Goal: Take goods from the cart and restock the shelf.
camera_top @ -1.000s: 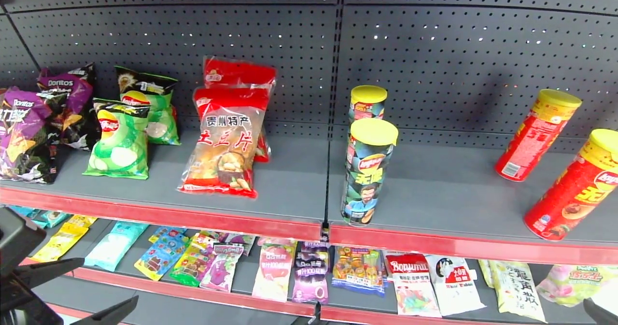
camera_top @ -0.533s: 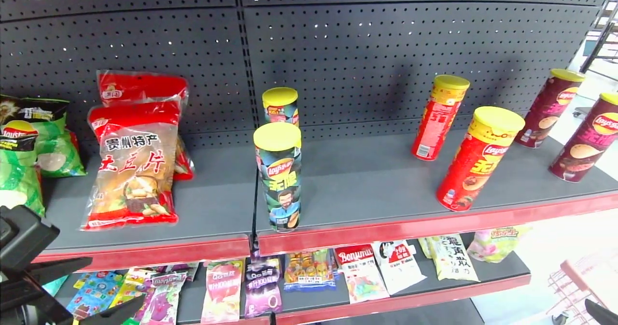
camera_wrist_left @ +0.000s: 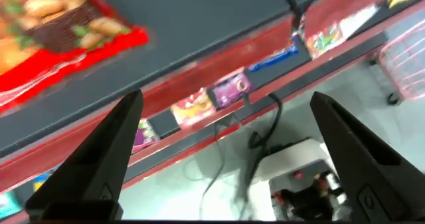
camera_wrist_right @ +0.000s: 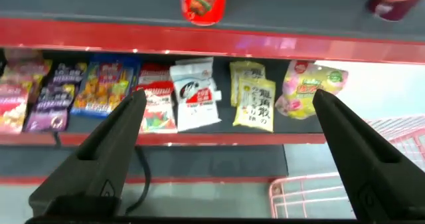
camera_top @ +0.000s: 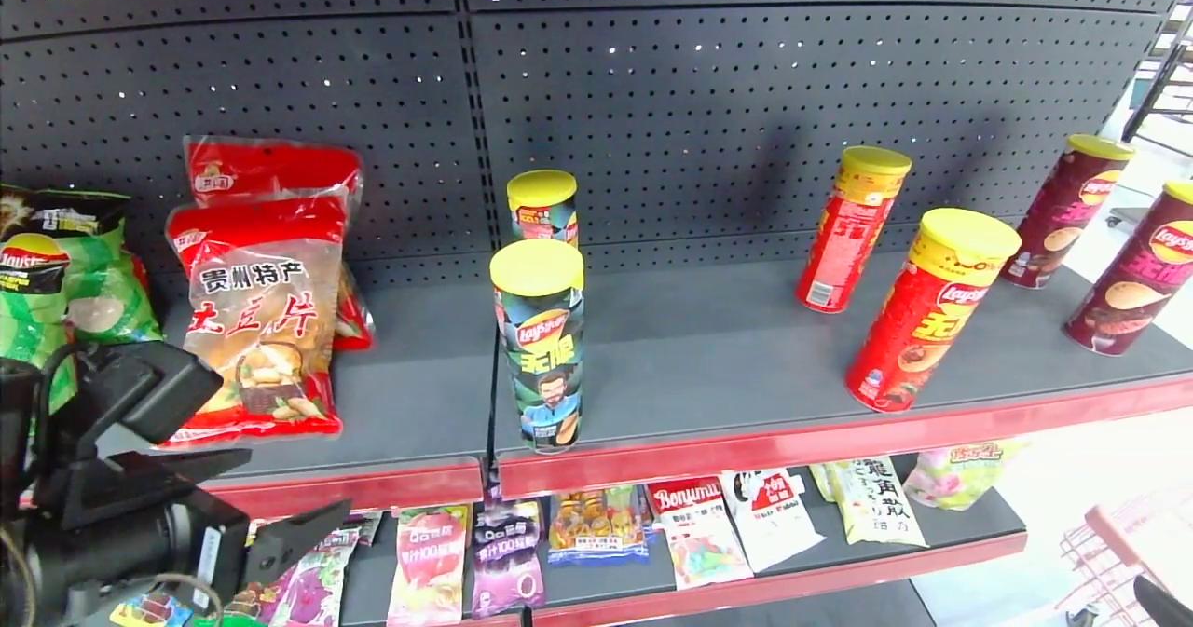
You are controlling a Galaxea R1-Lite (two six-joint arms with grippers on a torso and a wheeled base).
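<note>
Raising the spread, empty left pincer [camera_top: 291,489] could snag the red-and-clear plastic snack bag [camera_top: 256,329] just beyond it.

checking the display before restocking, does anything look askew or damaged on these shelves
Nothing looks spilled or damaged. On the lower shelf the white packet and its red-topped neighbour lie turned at an angle. The front dark can stands close to the upper shelf front edge.

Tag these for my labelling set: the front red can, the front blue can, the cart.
Front red can [camera_top: 932,315], head view, middle of its label.
Front blue can [camera_top: 545,347], head view, middle of its label.
Cart [camera_top: 1107,529], head view, pink rim.
</note>
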